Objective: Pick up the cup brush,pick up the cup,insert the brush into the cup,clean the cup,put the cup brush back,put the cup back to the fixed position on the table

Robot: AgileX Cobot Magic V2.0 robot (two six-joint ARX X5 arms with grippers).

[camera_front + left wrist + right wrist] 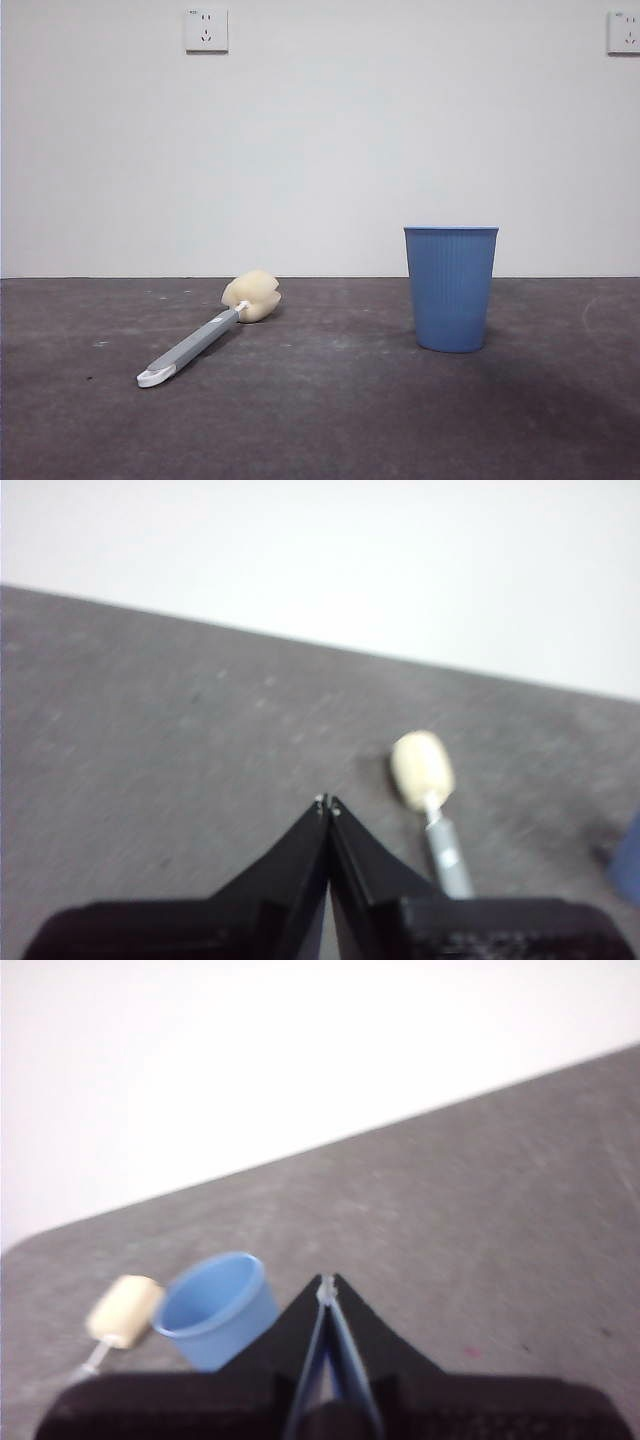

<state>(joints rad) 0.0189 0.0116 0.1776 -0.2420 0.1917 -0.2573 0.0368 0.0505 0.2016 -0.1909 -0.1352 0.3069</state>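
Observation:
The cup brush (205, 335) lies flat on the table (320, 420) at left of centre, its cream sponge head (251, 295) toward the wall and its white looped end toward the front. The blue cup (451, 288) stands upright at right of centre. Neither arm shows in the front view. In the left wrist view my left gripper (327, 803) is shut and empty, above the table with the cup brush (425, 780) just beyond it. In the right wrist view my right gripper (326, 1283) is shut and empty, with the cup (214, 1308) and the sponge head (124, 1310) beside it.
A white wall stands behind the table's far edge, with two power sockets (206, 30) high up.

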